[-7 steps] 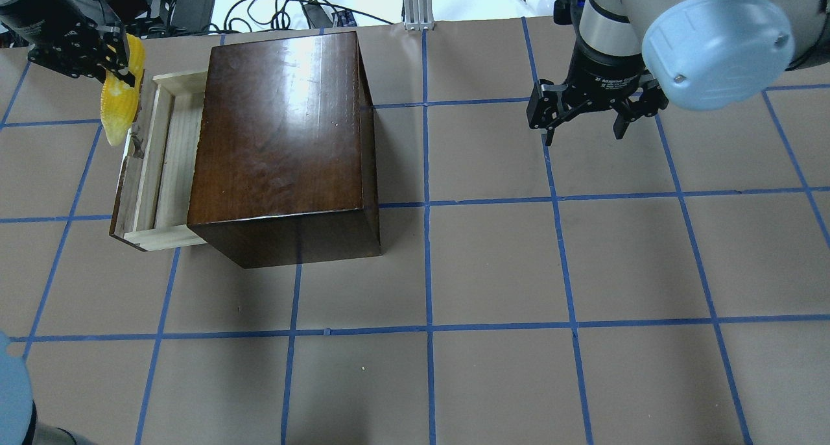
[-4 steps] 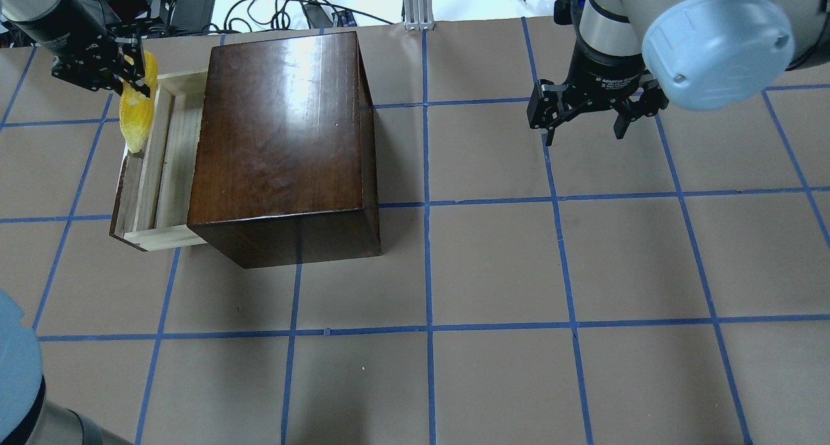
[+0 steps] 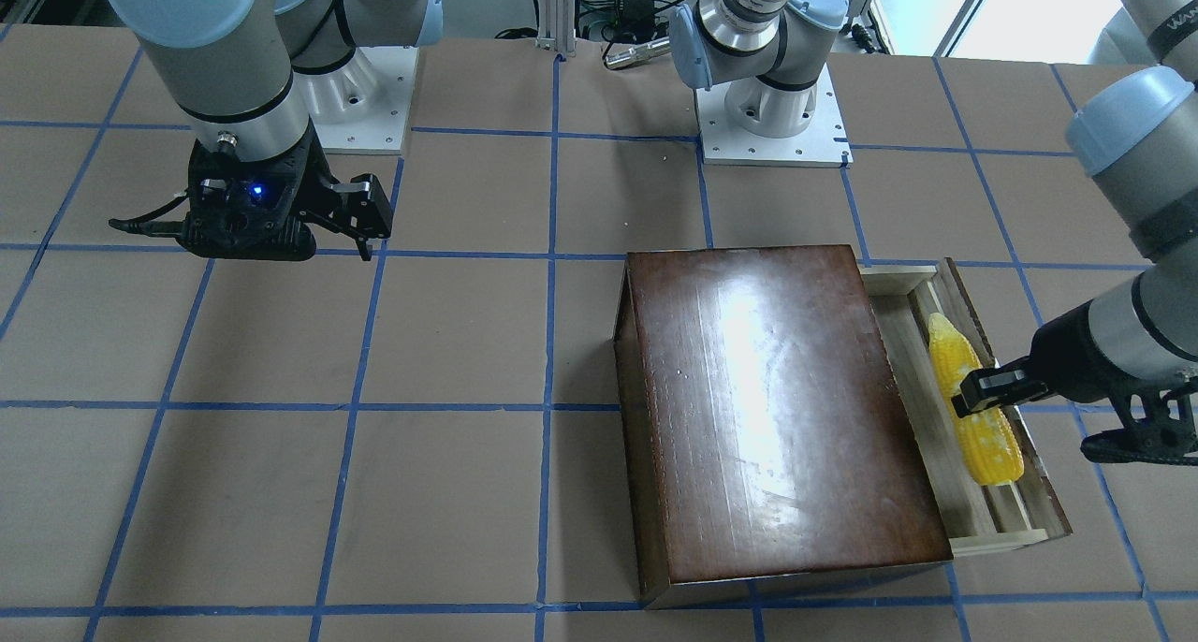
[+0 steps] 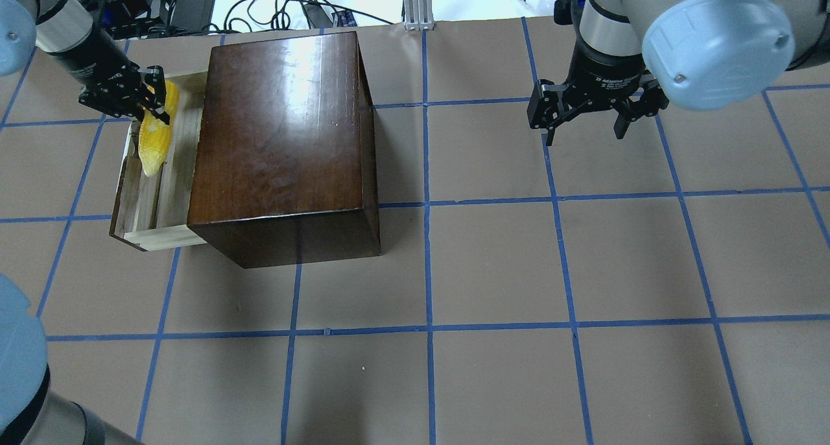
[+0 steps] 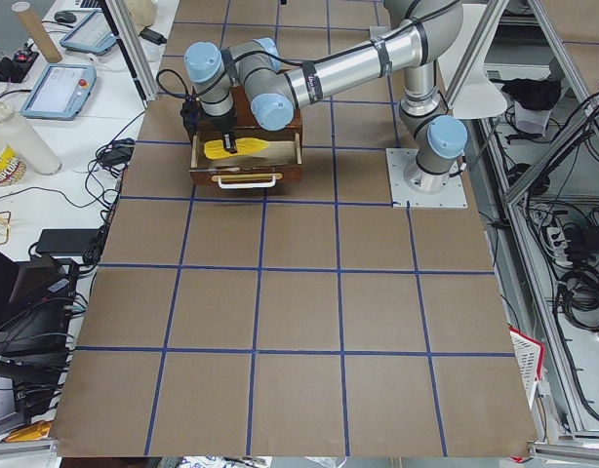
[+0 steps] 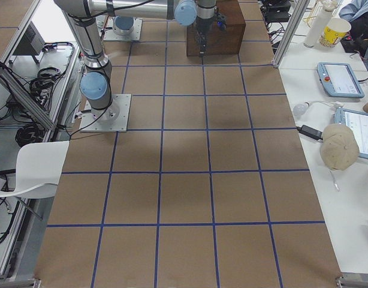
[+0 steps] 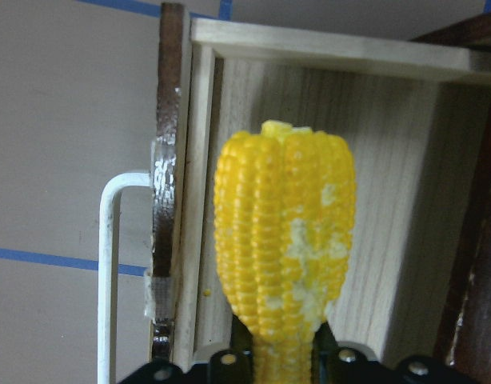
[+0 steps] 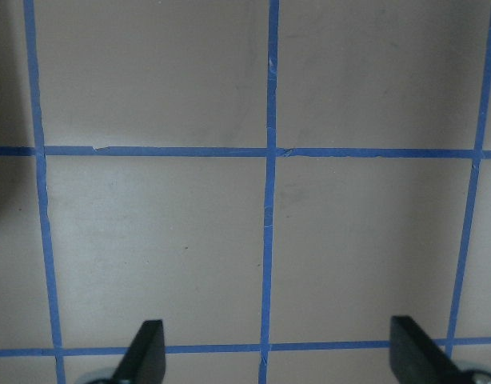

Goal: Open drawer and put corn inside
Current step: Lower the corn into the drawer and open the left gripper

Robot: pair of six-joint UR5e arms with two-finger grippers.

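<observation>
The drawer [image 4: 146, 202] is pulled out of the dark-brown box [image 4: 285, 140] on the box's left side, with its pale wood tray showing. My left gripper [image 4: 152, 104] is shut around the middle of the yellow corn [image 4: 155, 143]. The corn lies lengthwise over the tray, tapered end pointing along the drawer. I cannot tell whether it touches the tray floor. In the left wrist view the corn [image 7: 285, 240] hangs above the tray [image 7: 397, 200], beside the front panel and its white handle [image 7: 108, 264]. My right gripper [image 4: 587, 124] is open and empty, far to the right.
The table is brown paper with a blue tape grid [image 4: 428, 270]. Cables and power bricks [image 4: 194, 4] lie behind the far edge. A metal post [image 4: 418, 4] stands behind the box. The right wrist view shows bare table under the right gripper [image 8: 281, 356].
My left gripper has carried the corn almost straight down toward the open tray. The right arm has not moved.
</observation>
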